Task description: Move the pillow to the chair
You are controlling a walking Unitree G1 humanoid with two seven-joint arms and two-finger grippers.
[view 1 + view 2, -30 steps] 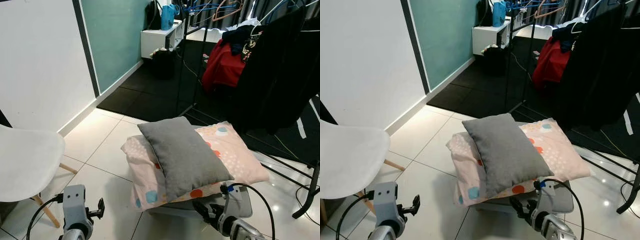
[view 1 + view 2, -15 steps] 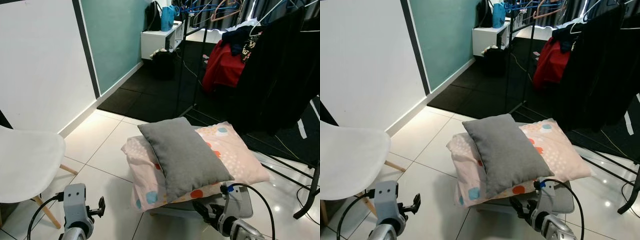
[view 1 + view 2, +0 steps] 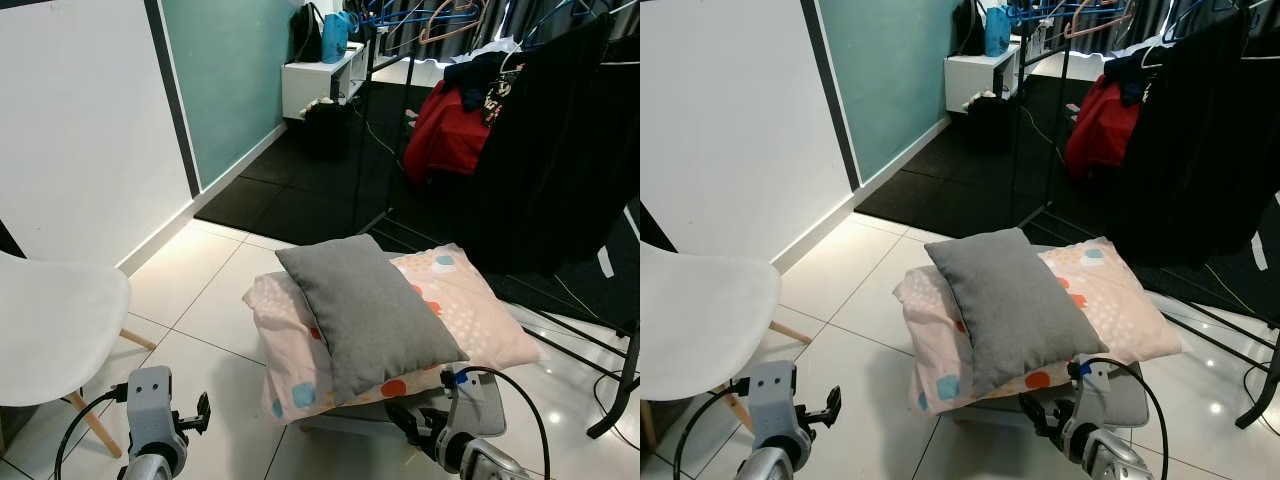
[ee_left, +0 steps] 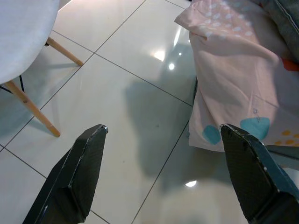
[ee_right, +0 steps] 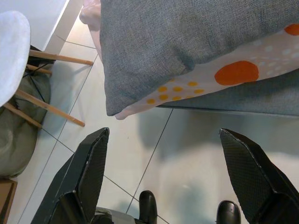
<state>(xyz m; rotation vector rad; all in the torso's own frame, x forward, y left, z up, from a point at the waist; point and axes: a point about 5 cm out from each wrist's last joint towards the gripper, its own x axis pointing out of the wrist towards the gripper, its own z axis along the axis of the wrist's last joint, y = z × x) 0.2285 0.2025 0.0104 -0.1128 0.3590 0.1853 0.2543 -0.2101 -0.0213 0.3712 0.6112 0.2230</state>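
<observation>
Two pillows are stacked here: the grey pillow [image 3: 365, 310] lies slantwise on top of a bigger pink patterned pillow [image 3: 470, 310] with blue and orange dots, and both sit on a low grey cushioned stool [image 3: 1120, 395]. Grey pillow is the landmark from here on.

To the left of it, across a stretch of glossy white tiled floor [image 3: 200, 290], is the white chair [image 3: 55, 330] with wooden legs, well apart from the pillow, and nothing sits on the floor between them. Behind the pillow there's a black clothes rack [image 3: 375, 120] hung with dark clothes and a red garment [image 3: 450, 130], so that side is pretty cluttered. Further back is a white shelf unit [image 3: 320, 75] with a blue bag [image 3: 335, 35] on it, next to a teal wall [image 3: 230, 70]. One dark shirt has some print on it, too small to read.

Left gripper [image 4: 163, 175] hangs low over the tiles, left of the pillow and near the chair legs, fingers spread wide and holding nothing. Right gripper [image 5: 166, 179] is just below the pillow's near corner, fingers also spread wide, not touching it.
</observation>
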